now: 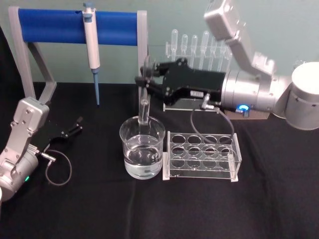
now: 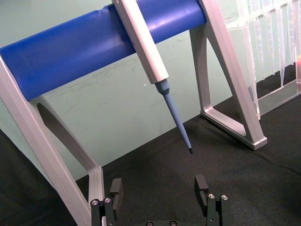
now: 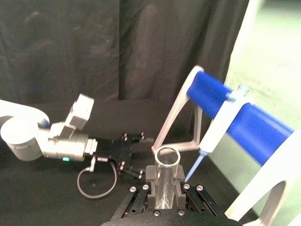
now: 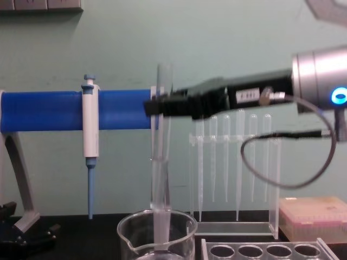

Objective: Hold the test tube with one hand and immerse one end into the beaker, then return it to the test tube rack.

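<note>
Right claw (image 1: 144,79), frame centre, grips the upright test tube (image 1: 144,102); its lower end, blurred behind glass, dips into the beaker (image 1: 142,149).

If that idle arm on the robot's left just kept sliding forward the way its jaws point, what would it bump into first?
Probably the blue tip of the pipette hanging from the blue-barred stand. The open left gripper points roughly at it, though depth is unclear.

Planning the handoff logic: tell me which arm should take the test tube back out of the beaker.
Right. The right gripper is shut on the upright test tube, whose lower end sits inside the beaker. The left gripper rests open on the table, away from both, near the pipette stand.
</note>
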